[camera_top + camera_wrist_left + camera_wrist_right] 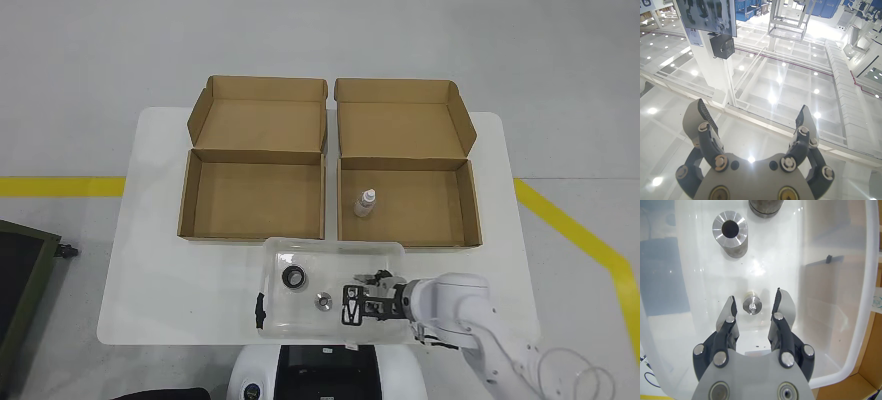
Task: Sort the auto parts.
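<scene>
Holding three metal parts (730,236), clear bin (871,275); bottle (365,203) in right box (440,215); right end effector (755,293) released inside bin.

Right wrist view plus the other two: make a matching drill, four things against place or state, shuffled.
Things:
1. white bottle
2. small metal part
3. left gripper
4. bored cylinder

Place or state:
A. open, aimed at the ceiling
B. in a cardboard box
C. between the open fingers of the right gripper
D. standing in the clear bin, apart from both grippers

Pairs: 1-B, 2-C, 3-A, 4-D
</scene>
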You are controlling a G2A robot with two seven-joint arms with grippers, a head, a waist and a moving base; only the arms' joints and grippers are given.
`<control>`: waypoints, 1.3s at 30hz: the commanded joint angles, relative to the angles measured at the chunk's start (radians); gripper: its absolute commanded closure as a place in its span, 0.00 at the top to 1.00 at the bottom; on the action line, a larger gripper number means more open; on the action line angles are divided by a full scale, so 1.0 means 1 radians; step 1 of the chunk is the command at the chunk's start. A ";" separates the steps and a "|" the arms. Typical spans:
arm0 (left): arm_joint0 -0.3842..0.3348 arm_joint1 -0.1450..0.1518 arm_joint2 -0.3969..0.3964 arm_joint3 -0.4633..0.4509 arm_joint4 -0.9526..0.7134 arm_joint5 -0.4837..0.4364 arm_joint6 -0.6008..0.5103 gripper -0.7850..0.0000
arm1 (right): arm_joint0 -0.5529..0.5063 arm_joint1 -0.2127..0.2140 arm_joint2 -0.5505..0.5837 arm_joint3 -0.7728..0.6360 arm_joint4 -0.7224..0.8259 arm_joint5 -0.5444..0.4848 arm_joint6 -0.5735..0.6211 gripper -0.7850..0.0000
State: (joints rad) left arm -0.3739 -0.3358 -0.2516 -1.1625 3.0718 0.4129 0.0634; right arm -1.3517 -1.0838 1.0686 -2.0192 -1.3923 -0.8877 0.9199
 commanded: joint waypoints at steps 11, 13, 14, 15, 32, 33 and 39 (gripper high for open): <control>0.000 0.000 0.000 0.000 0.000 0.000 0.000 1.00 | 0.019 0.007 -0.024 -0.018 0.024 0.016 0.028 0.00; 0.000 0.000 0.000 0.000 0.000 0.000 0.000 1.00 | 0.019 0.009 -0.022 -0.036 0.036 0.015 0.024 0.00; 0.000 0.000 0.000 0.000 0.000 0.000 0.000 1.00 | 0.019 0.011 -0.019 -0.048 0.040 0.015 0.021 0.00; 0.000 0.000 0.000 0.000 0.000 0.000 0.000 1.00 | 0.019 0.012 -0.016 -0.061 0.042 0.016 0.019 0.00; 0.000 0.000 0.000 0.000 0.000 0.000 0.000 1.00 | 0.003 0.019 0.076 -0.167 0.115 0.082 -0.470 0.00; 0.000 0.000 0.000 0.000 0.000 0.000 0.000 1.00 | 0.004 0.019 0.080 -0.168 0.105 0.089 -0.493 0.00; 0.000 0.000 0.000 0.000 0.000 0.000 0.000 1.00 | 0.017 0.013 0.096 -0.169 0.087 0.154 -0.709 0.00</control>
State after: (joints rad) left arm -0.3739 -0.3358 -0.2516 -1.1625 3.0718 0.4129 0.0634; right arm -1.3387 -1.0698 1.1591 -2.1848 -1.2922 -0.7478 0.2475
